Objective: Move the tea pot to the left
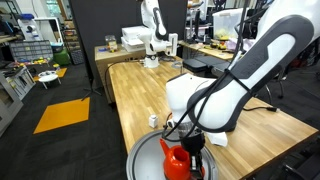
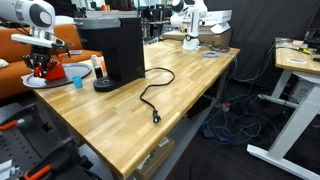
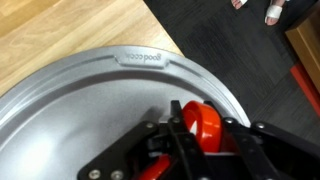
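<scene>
The pot [image 3: 206,135] sits low over the tray [image 3: 90,90], toward its rim. I can't tell whether its base rests on the metal or is just clear of it. My gripper [image 3: 204,118] is down on it with the jaws narrow. In the wrist view one finger lies against each side of the red handle, so I judge it is clamped on the pot, though the contact itself is partly hidden.

The tray lies at one end of the table [image 1: 140,90], close to a corner. In an exterior view the cup [image 2: 77,81] stands just beside the tray and the machine [image 2: 112,48] near it, with the cable [image 2: 150,95] trailing across the middle of the table.

My worries:
- The glossy, rounded pot could twist or slide out if the pinch is off-centre.
- A sideways move made too low could catch the pot on the raised rim and tip it or shake the lid loose.
- Dragging could push the tray toward the table edge.
- A wide sweep could hit the cup.
</scene>
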Tool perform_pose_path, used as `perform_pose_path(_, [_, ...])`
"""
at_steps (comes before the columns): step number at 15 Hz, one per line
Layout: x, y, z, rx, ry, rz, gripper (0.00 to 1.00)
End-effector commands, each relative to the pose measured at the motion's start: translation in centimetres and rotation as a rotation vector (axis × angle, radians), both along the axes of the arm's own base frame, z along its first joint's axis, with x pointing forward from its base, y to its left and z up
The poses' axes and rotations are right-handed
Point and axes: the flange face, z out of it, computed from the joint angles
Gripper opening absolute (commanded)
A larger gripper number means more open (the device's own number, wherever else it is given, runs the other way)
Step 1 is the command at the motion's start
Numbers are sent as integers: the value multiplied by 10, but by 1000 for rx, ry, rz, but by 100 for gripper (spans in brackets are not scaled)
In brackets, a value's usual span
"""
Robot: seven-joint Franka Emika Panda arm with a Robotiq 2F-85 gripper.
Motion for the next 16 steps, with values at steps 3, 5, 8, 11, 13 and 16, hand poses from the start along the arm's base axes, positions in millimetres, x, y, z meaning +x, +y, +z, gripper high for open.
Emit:
perform_pose_path(3, [14,2,14,9,-31,-16,4])
perform_pose_path(5, [17,0,19,11,-38,-18,4])
perform_pose_path(8, [22,-5,31,-8,-64,-18,4])
perform_pose_path(11, [26,-11,43,-41,-88,-27,4])
perform_pose_path(13, [24,-15,49,-70,-98,-41,4])
perform_pose_path(16, [18,-25,53,-135,-94,-61,4])
